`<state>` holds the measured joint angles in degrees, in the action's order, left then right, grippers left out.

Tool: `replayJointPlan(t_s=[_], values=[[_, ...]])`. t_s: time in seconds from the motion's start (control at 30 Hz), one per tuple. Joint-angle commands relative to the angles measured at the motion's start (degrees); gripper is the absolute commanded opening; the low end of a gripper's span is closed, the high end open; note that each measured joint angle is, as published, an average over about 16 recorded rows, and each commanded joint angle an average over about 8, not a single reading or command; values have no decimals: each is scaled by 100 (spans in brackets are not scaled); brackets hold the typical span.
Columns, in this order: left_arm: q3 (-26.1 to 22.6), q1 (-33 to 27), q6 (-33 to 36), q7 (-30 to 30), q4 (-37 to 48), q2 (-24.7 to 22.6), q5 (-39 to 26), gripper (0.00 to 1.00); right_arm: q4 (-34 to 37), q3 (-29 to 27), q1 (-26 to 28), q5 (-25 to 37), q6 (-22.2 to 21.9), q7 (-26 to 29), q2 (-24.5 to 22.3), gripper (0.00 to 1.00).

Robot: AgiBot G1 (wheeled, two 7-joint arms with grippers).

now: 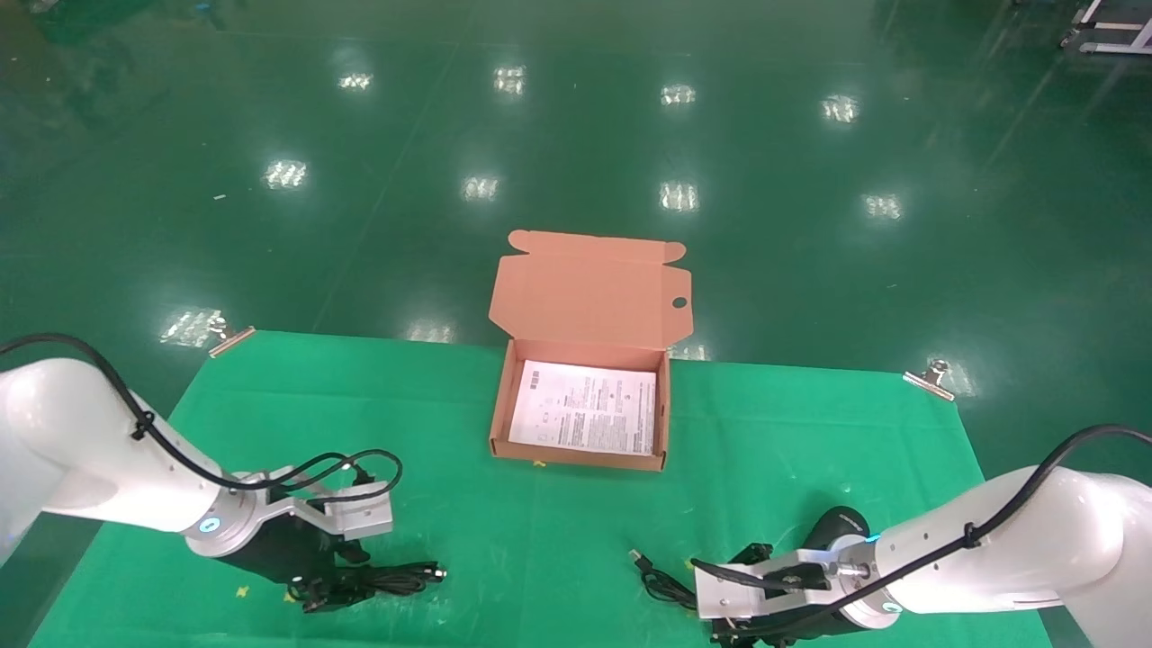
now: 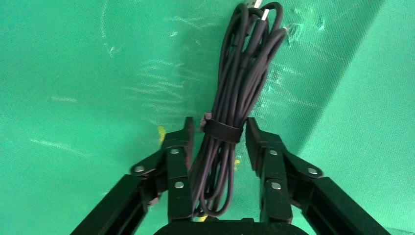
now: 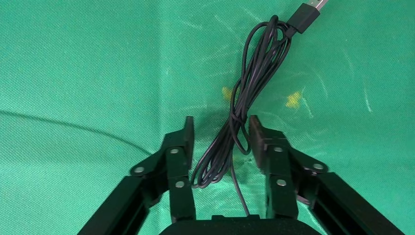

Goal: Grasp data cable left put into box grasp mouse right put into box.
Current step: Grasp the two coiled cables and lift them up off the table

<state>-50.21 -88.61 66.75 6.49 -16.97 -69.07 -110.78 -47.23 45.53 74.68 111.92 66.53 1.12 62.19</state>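
While both arms are lowered onto the green counter (image 1: pixel 576 540), the data cable (image 1: pixel 387 578) is seen at the lower left of the head view, directly under the left tool (image 2: pixel 218 147), and its long axis is laid along the tool's reach, out towards the plug tip, so that the open fingers (image 2: pixel 177 161) are set on either side of the strapped bundle without yet being pressed against it. A closing of both tools is judged to be the next move, neither arm being much the nearer. At the lower right of the head view the right tool (image 3: pixel 219 142) is held open astride the mouse's thin cord (image 3: pixel 244 103), nothing being gripped; the mouse (image 1: pixel 832 531) itself is largely covered by the wrist, and only a dark hump is made out. The box (image 1: pixel 580 450) stands open at the middle of the counter, well apart from both.
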Motion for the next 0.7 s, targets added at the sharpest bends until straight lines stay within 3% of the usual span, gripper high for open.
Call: replayJointPlan(t_s=[0.03, 0.7], values=[[-1, 1, 2, 1, -4, 1, -1, 0, -3, -1, -1, -1, 2, 1, -1, 0], [-3, -53, 32, -60, -111, 38, -7, 0, -114, -181, 75, -194, -11, 147, -185, 0]])
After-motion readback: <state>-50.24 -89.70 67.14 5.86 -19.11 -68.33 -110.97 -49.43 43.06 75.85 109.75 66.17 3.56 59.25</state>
